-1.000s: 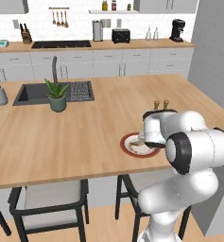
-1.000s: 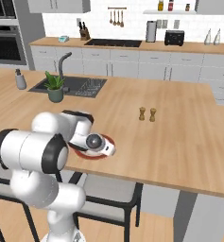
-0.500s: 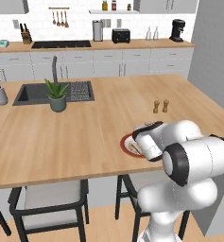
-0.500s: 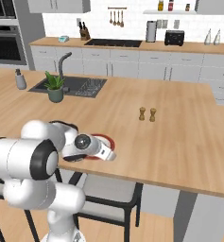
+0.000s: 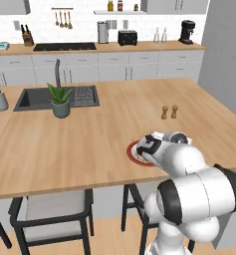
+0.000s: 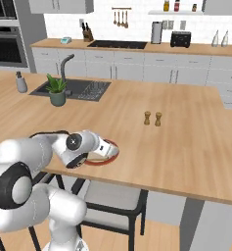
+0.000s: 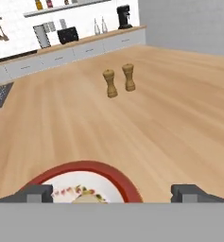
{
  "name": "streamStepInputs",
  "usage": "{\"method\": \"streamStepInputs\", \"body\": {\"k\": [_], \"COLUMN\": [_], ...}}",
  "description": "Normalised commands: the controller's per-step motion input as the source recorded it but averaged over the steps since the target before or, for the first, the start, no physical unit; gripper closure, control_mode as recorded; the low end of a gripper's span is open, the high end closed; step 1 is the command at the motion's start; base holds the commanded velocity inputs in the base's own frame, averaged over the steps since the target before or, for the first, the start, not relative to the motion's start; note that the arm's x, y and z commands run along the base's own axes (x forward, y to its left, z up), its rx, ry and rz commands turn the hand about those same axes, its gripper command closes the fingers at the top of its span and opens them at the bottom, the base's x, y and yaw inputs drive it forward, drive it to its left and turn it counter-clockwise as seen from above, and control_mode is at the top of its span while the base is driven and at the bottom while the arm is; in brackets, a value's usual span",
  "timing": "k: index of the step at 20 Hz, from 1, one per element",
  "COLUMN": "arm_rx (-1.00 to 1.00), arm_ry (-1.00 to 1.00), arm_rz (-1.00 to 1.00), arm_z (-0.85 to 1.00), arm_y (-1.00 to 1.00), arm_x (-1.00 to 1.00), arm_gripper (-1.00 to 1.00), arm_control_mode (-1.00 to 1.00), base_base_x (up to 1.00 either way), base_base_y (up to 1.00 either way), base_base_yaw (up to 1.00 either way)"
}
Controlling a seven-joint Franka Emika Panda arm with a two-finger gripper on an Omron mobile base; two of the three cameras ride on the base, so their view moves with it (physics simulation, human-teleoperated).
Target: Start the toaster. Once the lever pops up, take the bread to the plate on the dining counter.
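The red-rimmed plate (image 5: 135, 150) (image 6: 113, 151) lies near the front edge of the dining counter (image 5: 89, 134). My gripper (image 5: 148, 146) (image 6: 106, 148) (image 7: 112, 193) hangs low over the plate's near side, open, its fingertips (image 7: 35, 191) wide apart with nothing between them. In the hand view the plate's rim (image 7: 85, 168) curves between the tips, and a tan sliver that looks like the bread (image 7: 87, 199) rests on its pale centre, mostly cut off by the frame's bottom. The black toaster (image 5: 127, 37) (image 6: 180, 38) (image 7: 67, 34) stands far off on the back worktop.
Two wooden shakers (image 5: 169, 112) (image 6: 152, 118) (image 7: 119, 80) stand beyond the plate. A potted plant (image 5: 59, 99) and the dark sink (image 5: 35, 97) with its tap are at the far left. Stools (image 5: 52, 211) stand under the counter's front edge.
The hand has swung down from above the plate to lie low at its near side, now looking along the counter. The jaws stay wide open.
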Motion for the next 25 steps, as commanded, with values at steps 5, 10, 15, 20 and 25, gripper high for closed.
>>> {"method": "streamStepInputs", "body": {"k": [5, 10, 15, 20, 25], "arm_rx": [-0.03, 0.00, 0.00, 0.01, 0.02], "arm_ry": [0.00, 0.00, 0.00, 0.09, 0.06], "arm_rz": [0.00, 0.00, 0.00, -0.03, -0.09], "arm_z": [1.00, 1.00, 1.00, 0.72, 0.04], "arm_y": [-0.03, 0.00, 0.00, 0.00, 0.00], "arm_x": [-0.06, -0.28, -0.43, -0.95, -1.00], "arm_gripper": [-1.00, -1.00, -1.00, -1.00, -1.00], "arm_control_mode": [-1.00, -1.00, -1.00, -1.00, -1.00], "base_base_x": [0.00, 0.00, 0.00, 0.00, 0.00], "base_base_y": [0.00, 0.00, 0.00, 0.00, 0.00], "base_base_yaw": [0.00, 0.00, 0.00, 0.00, 0.00]}}
